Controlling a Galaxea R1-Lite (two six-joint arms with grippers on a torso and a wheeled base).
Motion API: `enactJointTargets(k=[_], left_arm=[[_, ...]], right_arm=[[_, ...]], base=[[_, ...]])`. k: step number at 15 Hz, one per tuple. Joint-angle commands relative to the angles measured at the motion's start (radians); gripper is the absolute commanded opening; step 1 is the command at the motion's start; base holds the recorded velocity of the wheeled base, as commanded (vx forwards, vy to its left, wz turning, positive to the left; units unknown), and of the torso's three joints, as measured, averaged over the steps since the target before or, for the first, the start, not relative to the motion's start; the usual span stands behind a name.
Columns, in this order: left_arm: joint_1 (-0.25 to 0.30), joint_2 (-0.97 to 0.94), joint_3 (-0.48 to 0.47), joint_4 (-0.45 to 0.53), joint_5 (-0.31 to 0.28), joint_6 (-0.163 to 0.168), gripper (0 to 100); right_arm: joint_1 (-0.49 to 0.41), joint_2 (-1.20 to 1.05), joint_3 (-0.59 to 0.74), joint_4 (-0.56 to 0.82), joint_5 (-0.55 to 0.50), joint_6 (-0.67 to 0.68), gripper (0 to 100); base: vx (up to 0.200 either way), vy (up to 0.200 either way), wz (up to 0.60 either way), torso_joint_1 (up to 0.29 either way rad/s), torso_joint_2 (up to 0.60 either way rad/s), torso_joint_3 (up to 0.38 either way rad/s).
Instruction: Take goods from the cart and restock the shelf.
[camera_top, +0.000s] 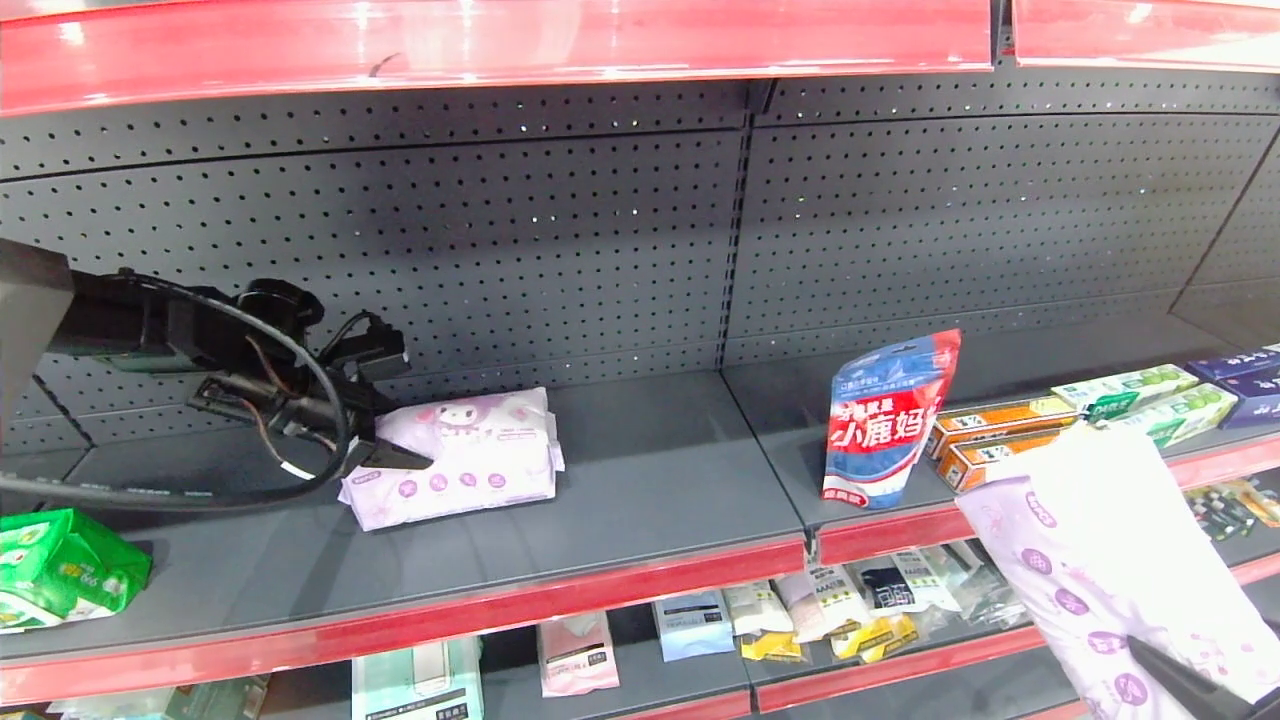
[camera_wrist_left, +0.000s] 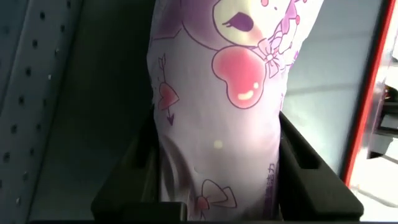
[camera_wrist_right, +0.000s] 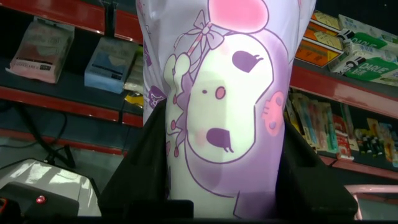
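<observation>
A pink and purple cartoon-print tissue pack (camera_top: 470, 460) lies on the grey shelf (camera_top: 650, 490), left of its middle. My left gripper (camera_top: 392, 410) is shut on the pack's left end; in the left wrist view the pack (camera_wrist_left: 224, 93) sits tight between the black fingers (camera_wrist_left: 134, 180) of that gripper (camera_wrist_left: 217, 180). A second pack of the same kind (camera_top: 1090, 550) hangs in front of the shelf at the lower right. My right gripper (camera_top: 1200, 690) is shut on its lower end. The right wrist view has this pack (camera_wrist_right: 224, 99) clamped in the gripper (camera_wrist_right: 217, 174).
A green pack (camera_top: 60, 575) lies at the shelf's far left. A red and blue pouch (camera_top: 885, 420) stands right of centre, beside orange boxes (camera_top: 1000, 440), green-white boxes (camera_top: 1150, 395) and blue boxes (camera_top: 1250, 380). The lower shelf (camera_top: 880, 670) holds several small goods. Bare shelf lies between pack and pouch.
</observation>
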Motion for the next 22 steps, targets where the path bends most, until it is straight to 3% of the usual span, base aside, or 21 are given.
enactJointTargets(k=[1,3,7,12,14,22], left_arm=[[0.024,-0.055,0.06,-0.032,-0.013,0.014,0],[0.033,-0.086,0.136,-0.081,-0.026,0.046,0],[0.032,-0.116,0.304,-0.262,-0.057,0.052,0],[0.032,-0.192,0.399,-0.274,-0.068,0.049,0],[0.036,-0.199,0.415,-0.276,-0.102,0.052,0],[0.055,-0.202,0.463,-0.279,-0.128,0.101,0]], right_arm=[[0.0,0.002,0.001,0.0,0.0,-0.001,0],[0.0,0.003,0.0,0.0,0.0,-0.001,0],[0.0,0.005,-0.005,0.0,-0.001,-0.001,0],[0.0,0.006,-0.009,0.0,-0.001,-0.001,0],[0.0,0.006,-0.012,0.0,-0.003,-0.001,0],[0.0,0.02,-0.034,0.001,-0.003,-0.001,0]], base=[[0.0,0.0,0.0,0.0,0.0,0.0],[0.0,0.0,0.0,0.0,0.0,0.0],[0.0,0.0,0.0,0.0,0.0,0.0],[0.0,0.0,0.0,0.0,0.0,0.0],[0.0,0.0,0.0,0.0,0.0,0.0],[0.0,0.0,0.0,0.0,0.0,0.0]])
